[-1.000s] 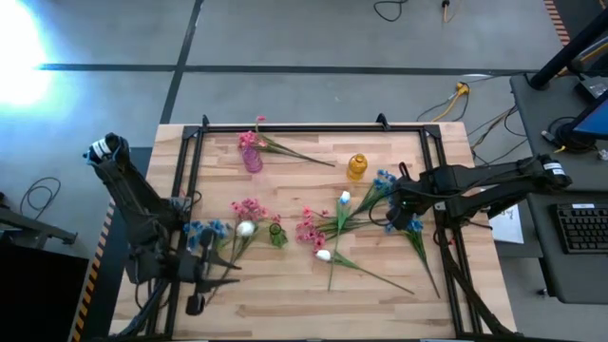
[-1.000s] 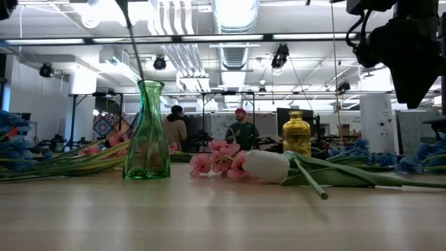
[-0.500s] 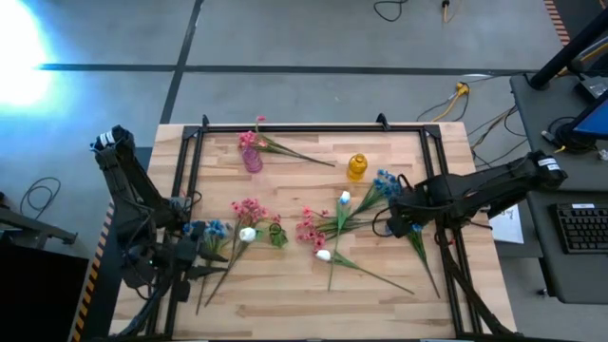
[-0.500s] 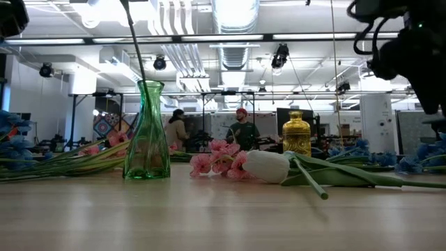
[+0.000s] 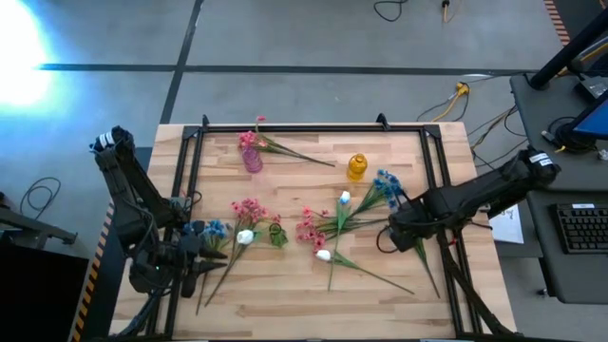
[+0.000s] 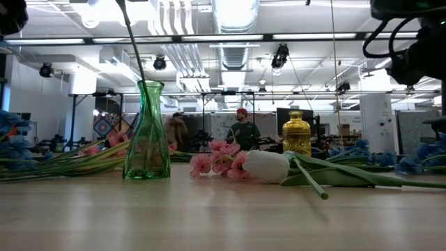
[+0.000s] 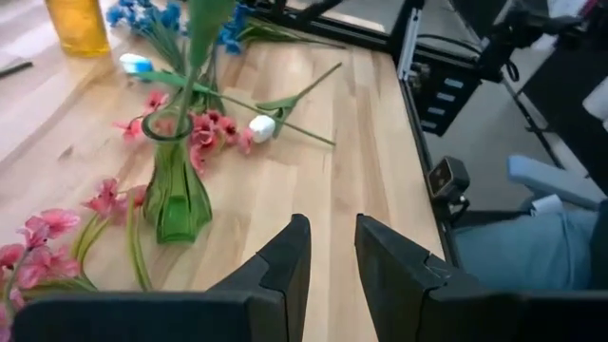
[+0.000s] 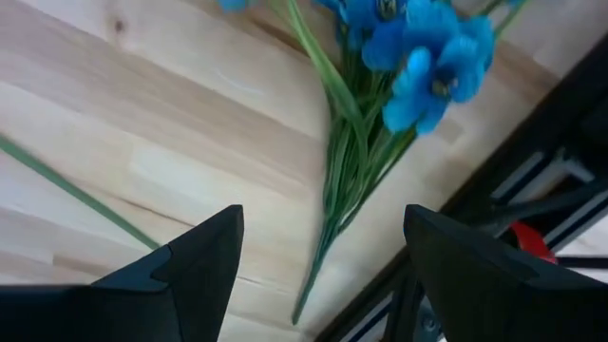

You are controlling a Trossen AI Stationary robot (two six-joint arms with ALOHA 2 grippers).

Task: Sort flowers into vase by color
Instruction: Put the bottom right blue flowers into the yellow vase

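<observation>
Flowers lie scattered on the wooden table: pink sprigs, white tulips, and blue bunches. A green vase stands mid-table with a green stem in it. A pink vase and a yellow vase stand farther back. My left gripper hovers near the table's left edge, open by a narrow gap, holding nothing. My right gripper points down, open wide, above a blue sprig by the right edge.
A black frame rail runs along the table's right edge, close to the blue sprig's stems. Another rail runs down the left side. In the low view, people stand in the room far behind the table.
My right gripper has moved toward the table's near edge and down, coming over the blue sprig by the right rail. My left gripper has drawn back toward the table's left edge, sunk a little and rolled at the wrist.
</observation>
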